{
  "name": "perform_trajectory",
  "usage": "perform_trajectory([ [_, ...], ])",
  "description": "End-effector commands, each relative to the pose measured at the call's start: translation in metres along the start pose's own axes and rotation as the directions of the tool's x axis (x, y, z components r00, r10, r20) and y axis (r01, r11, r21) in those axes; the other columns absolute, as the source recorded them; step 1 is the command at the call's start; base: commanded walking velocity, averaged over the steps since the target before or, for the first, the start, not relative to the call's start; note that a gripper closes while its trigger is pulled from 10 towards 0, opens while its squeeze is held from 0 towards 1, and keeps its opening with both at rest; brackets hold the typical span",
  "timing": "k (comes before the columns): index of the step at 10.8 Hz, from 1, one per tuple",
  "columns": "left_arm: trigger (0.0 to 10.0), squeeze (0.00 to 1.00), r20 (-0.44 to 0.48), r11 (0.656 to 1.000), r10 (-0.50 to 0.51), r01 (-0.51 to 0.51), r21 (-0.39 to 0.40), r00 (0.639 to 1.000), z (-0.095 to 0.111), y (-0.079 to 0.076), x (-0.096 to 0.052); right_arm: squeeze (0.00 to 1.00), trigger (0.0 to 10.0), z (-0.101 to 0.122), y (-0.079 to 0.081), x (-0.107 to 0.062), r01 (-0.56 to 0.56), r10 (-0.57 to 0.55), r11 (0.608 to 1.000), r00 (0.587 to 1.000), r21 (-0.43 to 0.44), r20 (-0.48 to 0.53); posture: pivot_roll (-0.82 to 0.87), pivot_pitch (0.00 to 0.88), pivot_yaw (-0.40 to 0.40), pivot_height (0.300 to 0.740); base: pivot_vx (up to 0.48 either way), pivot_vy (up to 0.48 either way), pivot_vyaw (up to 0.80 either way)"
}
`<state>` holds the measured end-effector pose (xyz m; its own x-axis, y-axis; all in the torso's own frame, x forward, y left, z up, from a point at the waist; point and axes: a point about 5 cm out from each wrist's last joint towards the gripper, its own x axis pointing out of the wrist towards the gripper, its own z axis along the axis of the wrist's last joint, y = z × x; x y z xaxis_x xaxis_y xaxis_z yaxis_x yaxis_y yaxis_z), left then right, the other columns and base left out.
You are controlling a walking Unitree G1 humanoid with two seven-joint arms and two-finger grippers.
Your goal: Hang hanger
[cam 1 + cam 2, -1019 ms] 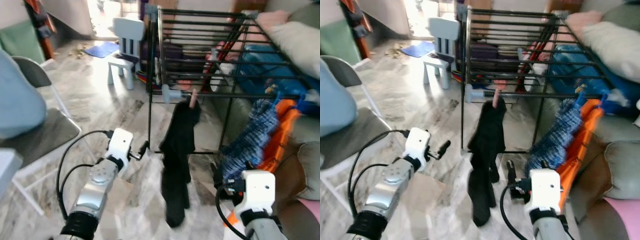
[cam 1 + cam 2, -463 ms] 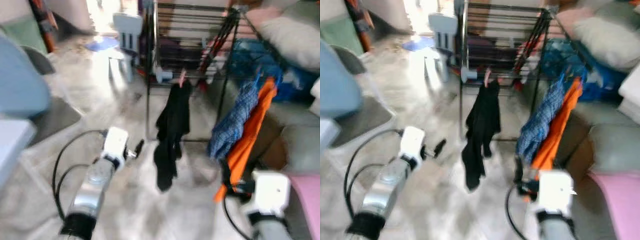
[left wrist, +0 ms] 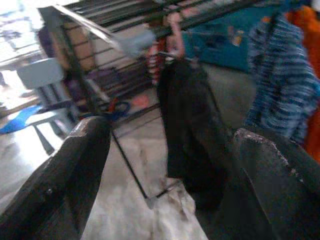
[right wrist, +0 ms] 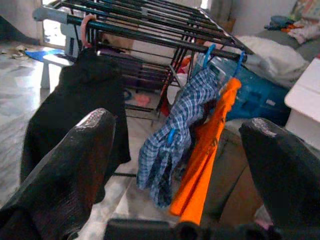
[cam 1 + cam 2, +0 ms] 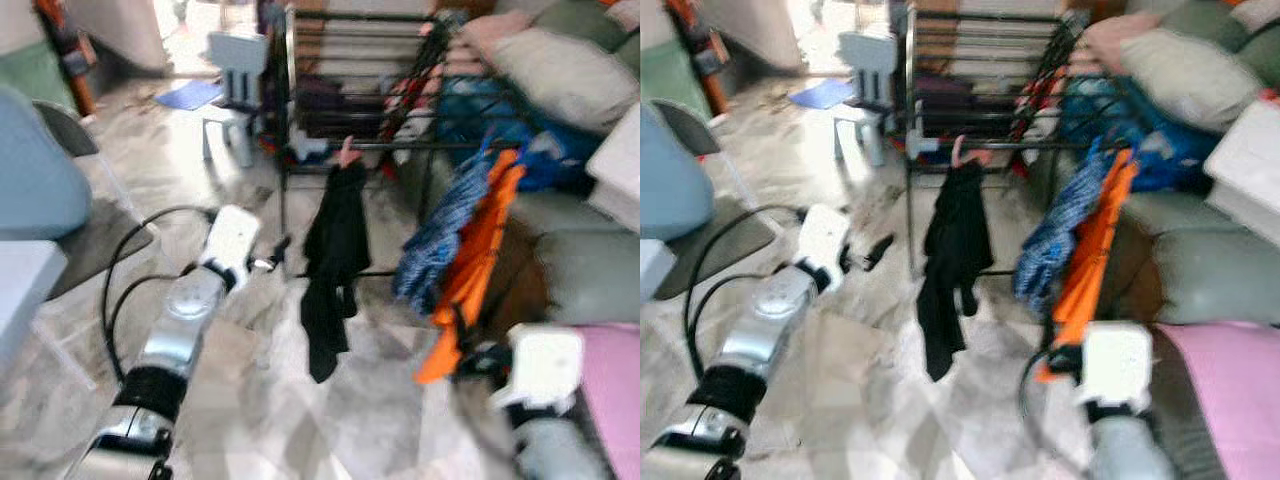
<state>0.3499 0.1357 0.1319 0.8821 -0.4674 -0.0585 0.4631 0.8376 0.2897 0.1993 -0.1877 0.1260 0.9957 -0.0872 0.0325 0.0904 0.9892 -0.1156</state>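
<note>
Left gripper [image 5: 268, 259] open, empty, near the rack's [image 5: 355, 60] left leg. Pink hanger [image 4: 88, 22] hooked on the rack's near rail, carrying black garment [image 5: 330, 255]. Blue shirt [image 4: 172, 135] and orange garment [image 4: 202, 157] hang right. Right gripper [image 4: 177, 165] open, empty.

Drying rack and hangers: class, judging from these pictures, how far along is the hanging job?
Done: a black garment on a pink hanger, a blue checked shirt and an orange garment already hang from the drying rack. In hand: nothing; the left gripper and right gripper both have jaws open and empty. Left: no further hanger is visible, so hanging looks finished.
</note>
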Motion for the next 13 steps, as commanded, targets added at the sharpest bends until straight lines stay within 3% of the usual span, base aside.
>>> perform_trajectory([
  [1, 10.0, 0.00, -0.020, 0.999, -0.051, 0.051, -0.005, 0.998, -0.004, -0.003, 0.000, 0.00, 10.0, -0.002, -0.008, 0.002, 0.021, -0.020, 0.999, 0.999, 0.046, -0.025, 0.06, 0.000, -0.048, 0.740, 0.000, 0.000, 0.00],
  [2, 10.0, 0.00, -0.043, 0.994, -0.112, 0.112, 0.003, 0.993, -0.014, -0.012, -0.007, 0.00, 10.0, -0.003, -0.011, 0.000, -0.019, 0.019, 1.000, 0.999, 0.003, -0.043, 0.06, 0.000, -0.049, 0.740, 0.000, 0.000, 0.00],
  [3, 10.0, 0.00, -0.048, 0.983, -0.176, 0.173, -0.067, 0.983, -0.025, -0.026, -0.016, 0.00, 10.0, -0.005, -0.005, -0.003, -0.028, 0.030, 0.999, 0.998, 0.027, -0.061, 0.05, 0.000, -0.047, 0.740, 0.000, 0.000, 0.00],
  [5, 10.0, 0.00, -0.009, 0.993, -0.046, 0.045, -0.113, 0.999, -0.030, -0.032, -0.030, 0.00, 10.0, -0.005, 0.012, -0.007, 0.004, -0.002, 0.999, 0.999, 0.053, -0.040, 0.05, 0.000, -0.047, 0.740, 0.000, 0.000, 0.00],
  [6, 10.0, 0.00, -0.011, 0.986, 0.039, -0.040, -0.161, 0.999, -0.033, -0.031, -0.044, 0.00, 10.0, -0.005, 0.008, -0.007, 0.093, -0.091, 0.993, 0.995, 0.073, -0.039, 0.05, 0.000, -0.050, 0.740, 0.000, 0.000, 0.00],
  [7, 10.0, 0.00, -0.037, 0.971, 0.107, -0.113, -0.210, 0.994, -0.038, -0.027, -0.056, 0.00, 10.0, -0.004, 0.000, -0.007, 0.156, -0.156, 0.987, 0.988, 0.039, -0.022, 0.06, 0.000, -0.058, 0.740, 0.000, 0.000, 0.00],
  [8, 10.0, 0.00, -0.031, 0.964, 0.164, -0.167, -0.209, 0.986, -0.037, -0.021, -0.067, 0.00, 10.0, -0.003, -0.010, -0.014, 0.219, -0.218, 0.973, 0.976, 0.077, -0.024, 0.06, 0.000, -0.067, 0.740, 0.000, 0.000, 0.00],
  [9, 10.0, 0.00, -0.032, 0.962, 0.178, -0.181, -0.204, 0.983, -0.037, -0.017, -0.071, 0.00, 10.0, -0.007, -0.013, -0.022, 0.211, -0.207, 0.973, 0.977, 0.098, -0.051, 0.06, 0.000, -0.071, 0.740, 0.000, 0.000, 0.00],
  [10, 10.0, 0.00, -0.009, 0.967, 0.160, -0.159, -0.200, 0.987, -0.034, -0.012, -0.068, 0.00, 10.0, -0.009, -0.012, -0.029, 0.144, -0.141, 0.988, 0.988, 0.053, -0.062, 0.05, 0.000, -0.069, 0.740, 0.000, 0.000, 0.00],
  [13, 10.0, 0.00, -0.063, 0.966, 0.141, -0.152, -0.211, 0.988, -0.050, -0.016, -0.071, 0.00, 10.0, -0.007, -0.007, -0.015, 0.125, -0.123, 0.990, 0.991, 0.061, -0.043, 0.03, 0.000, -0.056, 0.740, 0.000, 0.000, 0.00],
])
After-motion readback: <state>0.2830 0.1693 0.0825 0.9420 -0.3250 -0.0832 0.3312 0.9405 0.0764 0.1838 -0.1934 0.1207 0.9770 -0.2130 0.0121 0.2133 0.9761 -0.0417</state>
